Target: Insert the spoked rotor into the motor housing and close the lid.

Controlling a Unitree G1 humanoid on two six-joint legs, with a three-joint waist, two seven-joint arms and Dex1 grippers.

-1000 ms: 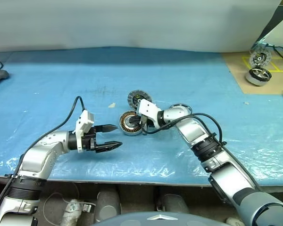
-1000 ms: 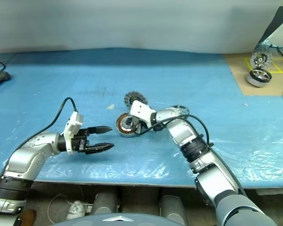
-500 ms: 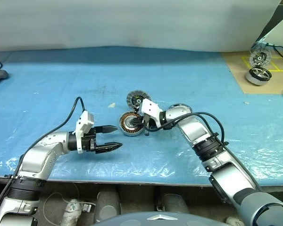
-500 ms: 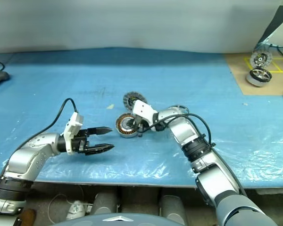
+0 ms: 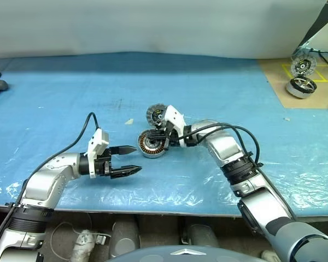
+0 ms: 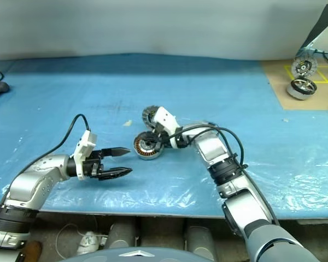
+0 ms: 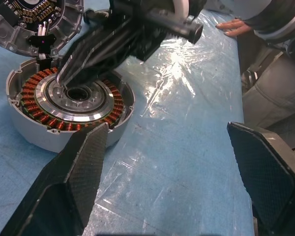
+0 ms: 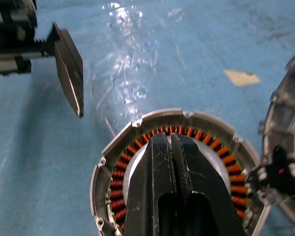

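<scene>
A: Left end effector (image 5: 128, 159)?
B: Fingers spread, holding nothing, hovering over the blue surface (image 5: 54, 103), just left of the motor housing (image 5: 153, 143).
A: Housing?
B: Mid-surface, windings exposed. Lid (image 5: 156, 114) tipped up at its far edge.
A: Right end effector (image 8: 172, 147)?
B: Clenched, tips over the housing's centre. Can't tell if it's touching.

On the blue sheet I count one round silver-grey motor housing (image 5: 151, 143) with copper-orange windings, and one round silver lid (image 5: 156, 114) standing open at its rim. I count two further silver wheel-like motor parts (image 5: 300, 87) (image 5: 303, 66) on the tan board. Two black-fingered grippers are in view, the left gripper (image 5: 128, 160) and the right gripper (image 8: 172, 143).
</scene>
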